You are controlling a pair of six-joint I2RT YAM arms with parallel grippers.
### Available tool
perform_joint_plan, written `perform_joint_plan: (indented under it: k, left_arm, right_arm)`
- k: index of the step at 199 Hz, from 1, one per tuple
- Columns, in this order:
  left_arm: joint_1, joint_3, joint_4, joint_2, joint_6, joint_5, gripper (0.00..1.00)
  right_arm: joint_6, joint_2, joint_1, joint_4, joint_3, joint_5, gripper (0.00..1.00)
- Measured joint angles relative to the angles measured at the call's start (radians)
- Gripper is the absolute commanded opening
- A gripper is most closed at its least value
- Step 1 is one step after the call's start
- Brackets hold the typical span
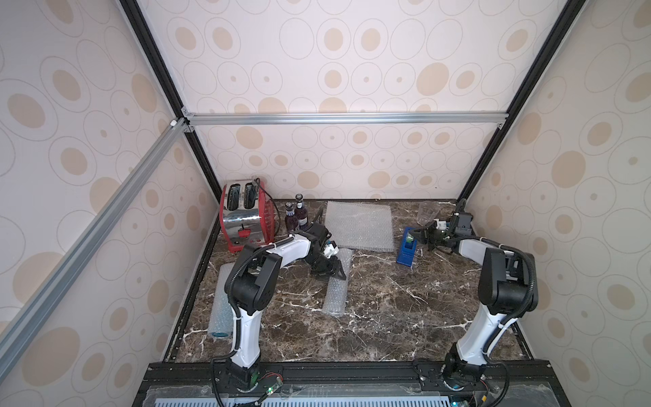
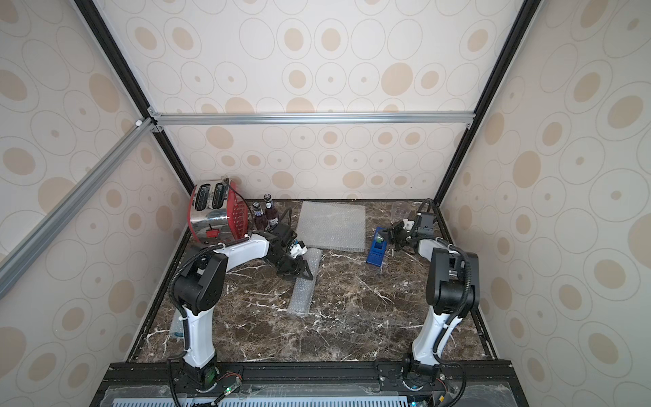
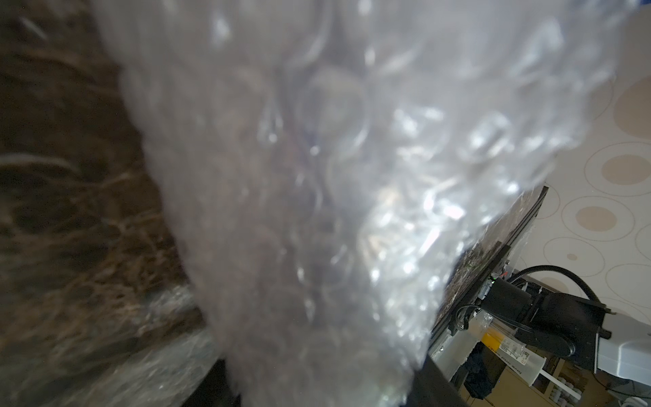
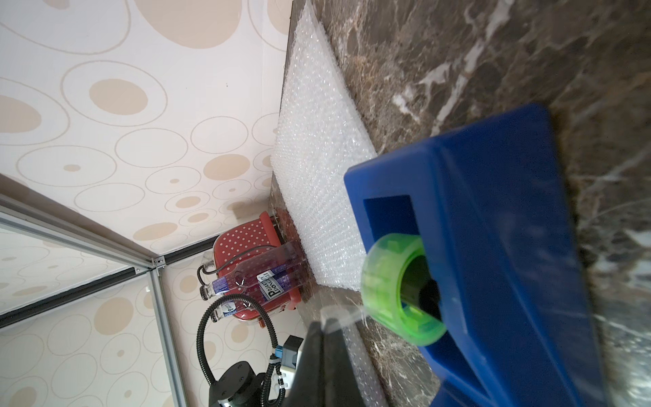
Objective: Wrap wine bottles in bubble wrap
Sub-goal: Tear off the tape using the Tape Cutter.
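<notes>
Left gripper (image 1: pixel 331 270) clamps the bubble wrap roll (image 1: pixel 334 299), contents obscured; right gripper (image 4: pixel 322 327) pinches tape (image 4: pixel 348 316).

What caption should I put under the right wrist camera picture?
Right gripper pinches tape from the green roll on a blue dispenser.

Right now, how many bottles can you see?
2 in plain sight: the nearer purple bottle and the farther purple bottle stand together beside the red toaster at the back. More may be hidden inside the middle bubble-wrap roll and the left-edge roll.
</notes>
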Motion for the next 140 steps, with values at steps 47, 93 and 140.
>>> perform_joint_plan:
  k: [47,93,140]
  left_arm:
    - [-0.001,-0.001,0.002,-0.001,0.0,-0.001,0.49]
    - [-0.001,-0.001,0.002,-0.001,0.0,-0.001,0.49]
    - [-0.001,-0.002,0.004,-0.001,0.0,-0.001,0.49]
  right_arm:
    - [0.019,0.0,0.0,0.008,0.025,0.0,0.0]
    - [0.038,0.0,0.0,0.008,0.025,0.0,0.0]
    - [0.04,-0.001,0.0,-0.003,0.031,0.0,0.0]
